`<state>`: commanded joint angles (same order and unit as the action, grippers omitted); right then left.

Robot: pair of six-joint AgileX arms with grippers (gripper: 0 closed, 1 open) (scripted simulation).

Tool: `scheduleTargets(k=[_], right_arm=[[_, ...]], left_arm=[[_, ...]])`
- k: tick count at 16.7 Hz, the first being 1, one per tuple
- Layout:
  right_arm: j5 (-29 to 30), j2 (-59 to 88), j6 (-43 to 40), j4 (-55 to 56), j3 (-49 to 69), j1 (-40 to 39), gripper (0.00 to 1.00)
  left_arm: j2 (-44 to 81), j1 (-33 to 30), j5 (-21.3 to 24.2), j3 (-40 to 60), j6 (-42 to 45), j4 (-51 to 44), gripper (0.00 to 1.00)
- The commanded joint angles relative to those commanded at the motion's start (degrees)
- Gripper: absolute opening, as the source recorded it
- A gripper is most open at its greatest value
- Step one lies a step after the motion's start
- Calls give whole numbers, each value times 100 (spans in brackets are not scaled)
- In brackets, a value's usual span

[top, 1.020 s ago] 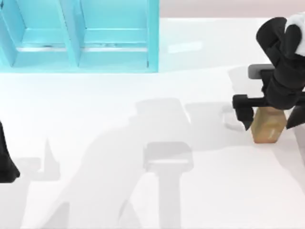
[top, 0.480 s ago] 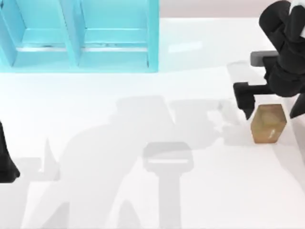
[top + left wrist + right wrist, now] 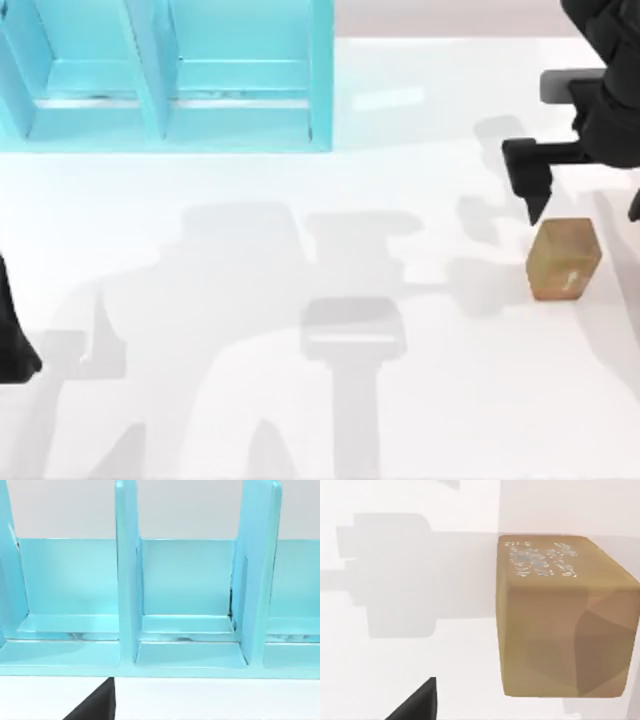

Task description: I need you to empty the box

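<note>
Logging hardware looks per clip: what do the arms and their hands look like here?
Both arms are matte black with chunky, rounded housings. The right hand has a grey block at the wrist and a flat black crossbar ending in tapered, pointed fingers. The left arm shows as a dark black wedge at the table's left edge. No cables, logos or markings are visible.
</note>
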<state>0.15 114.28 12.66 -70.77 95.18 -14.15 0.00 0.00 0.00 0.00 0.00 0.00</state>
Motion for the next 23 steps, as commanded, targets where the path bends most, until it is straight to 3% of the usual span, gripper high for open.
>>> scheduleTargets(k=[6,17,23], right_arm=[[-13,86,-375,-151,217,392,100],[-14,387,-3698,-1076,1427,3959,100],[-6,370,-3923,-1121,1475,4177,100]], left_arm=[[0,0,0,0,0,0,100],[0,0,0,0,0,0,100],[0,0,0,0,0,0,100]])
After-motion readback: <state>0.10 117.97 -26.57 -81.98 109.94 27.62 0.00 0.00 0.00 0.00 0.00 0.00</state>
